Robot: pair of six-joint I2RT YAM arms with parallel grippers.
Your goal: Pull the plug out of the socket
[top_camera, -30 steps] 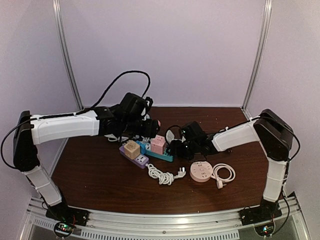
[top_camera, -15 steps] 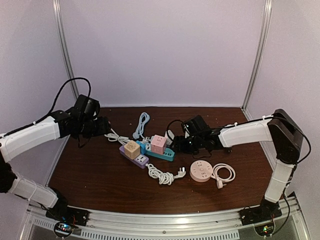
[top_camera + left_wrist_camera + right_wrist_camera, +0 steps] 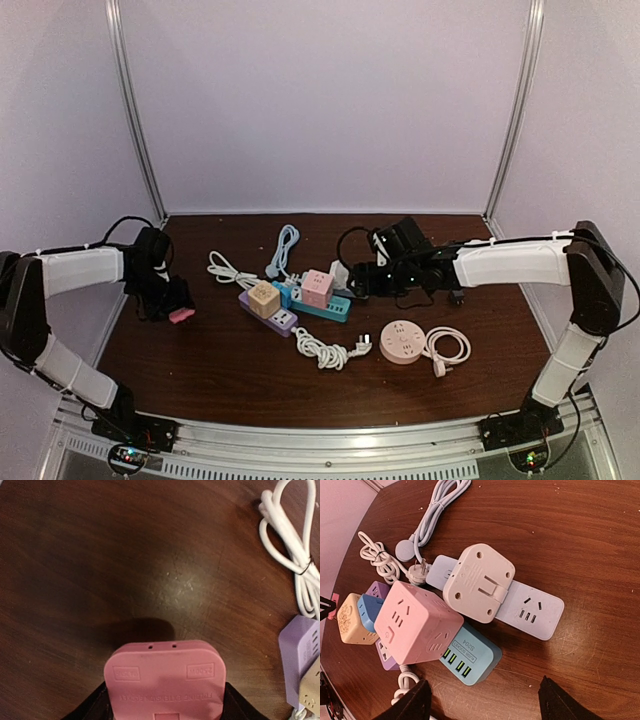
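Looks to me like the pulling part is basically done. The left end effector [image 3: 176,308] is way out at the 9 o'clock side of the counter [image 3: 200,370], clamped on the pink plug [image 3: 165,677]. In the wrist view the dark fingers hug both sides of it. It hangs just above bare wood, well apart from any socket, and I can't tell which socket it belongs to.

The pile of sockets sits around the middle: a pink cube socket [image 3: 417,622] on a teal power strip [image 3: 472,657], and a pale blue strip [image 3: 530,607] with a white adapter [image 3: 480,582] plugged on top. The right end effector [image 3: 482,700] hovers at about 3 o'clock of that pile, fingers wide apart with nothing between them and not touching anything that I can see.

My guess at what's next: lower the pink plug to the counter and let go. It's a flat, blocky thing, so it should lie fine if it's low enough before the fingers part. A white cord [image 3: 295,545] and a purple strip [image 3: 300,652] lie off at 3 o'clock of it, so I'd put it down where it is.
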